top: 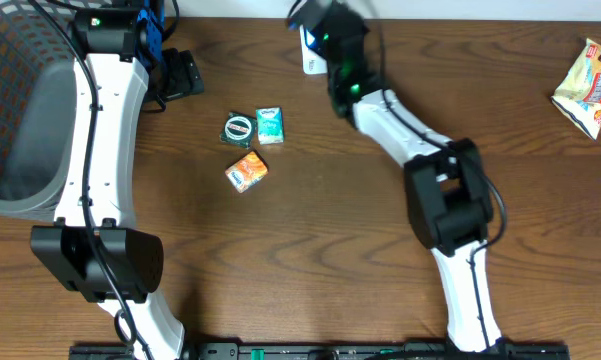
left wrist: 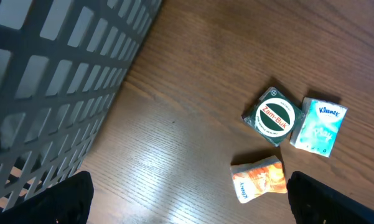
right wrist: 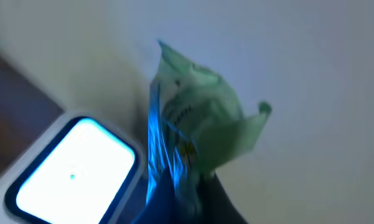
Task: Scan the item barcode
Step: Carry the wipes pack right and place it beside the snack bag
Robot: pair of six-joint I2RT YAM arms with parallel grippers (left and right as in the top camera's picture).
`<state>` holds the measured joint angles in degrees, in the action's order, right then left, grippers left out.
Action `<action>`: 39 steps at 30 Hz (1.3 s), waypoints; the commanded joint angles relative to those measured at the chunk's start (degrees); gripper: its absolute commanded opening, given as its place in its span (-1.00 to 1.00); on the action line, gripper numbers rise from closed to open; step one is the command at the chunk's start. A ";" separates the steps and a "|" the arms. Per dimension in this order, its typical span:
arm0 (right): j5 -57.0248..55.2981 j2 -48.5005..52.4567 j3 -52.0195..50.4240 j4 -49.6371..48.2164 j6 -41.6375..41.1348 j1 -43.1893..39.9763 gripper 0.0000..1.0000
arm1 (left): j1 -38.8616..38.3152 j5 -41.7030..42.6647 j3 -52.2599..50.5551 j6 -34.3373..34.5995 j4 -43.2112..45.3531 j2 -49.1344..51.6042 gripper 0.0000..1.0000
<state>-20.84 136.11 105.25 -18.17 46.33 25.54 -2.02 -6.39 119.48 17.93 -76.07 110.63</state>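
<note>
Packet (right wrist: pixel 199 118), green and crinkled, pinched in clenched right gripper (right wrist: pixel 187 202), raised just beside lit scanner (right wrist: pixel 74 168) at far edge of wooden surface (top: pixel 310 230). Mesh basket (top: pixel 20 110) at left end. Left gripper (left wrist: pixel 193 202) released, spread wide, grasping nothing, above bare wood beside basket. Bag (top: pixel 588 85) at far right. Mid-surface: tissues (left wrist: pixel 319 126) and tin (left wrist: pixel 272 117) side by side, orange sachet (left wrist: pixel 258 178) near them.

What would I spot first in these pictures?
The glowing scanner at the table's far edge, with a green packet held up next to it, lit blue. Then three little things mid-table: a Zam-Buk tin, a Kleenex pack and an orange packet, near a big grey basket.
</note>
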 commanded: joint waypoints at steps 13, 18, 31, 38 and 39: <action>-4.26 4.79 0.28 -6.93 26.01 3.32 -0.98 | 0.09 -0.66 -0.33 -0.48 -0.17 0.59 0.96; -6.93 3.32 0.28 -6.71 17.27 2.47 -0.98 | 0.09 -0.66 -0.33 -0.48 -0.17 0.59 0.95; -27.76 -5.40 0.28 13.55 -9.66 -12.76 -0.98 | 0.09 -0.66 -0.33 -0.48 -0.17 0.59 0.96; -29.05 -5.25 0.26 32.81 -17.86 -23.82 -0.84 | 0.09 -0.66 -0.33 -0.50 -0.17 0.59 0.95; -29.22 -5.25 0.26 34.40 -19.06 -25.22 -0.84 | 0.09 -0.66 -0.33 -0.48 -0.17 0.59 0.96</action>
<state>-47.24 131.31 105.30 14.66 34.35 2.42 -2.02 -6.37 119.48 17.93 -76.07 110.63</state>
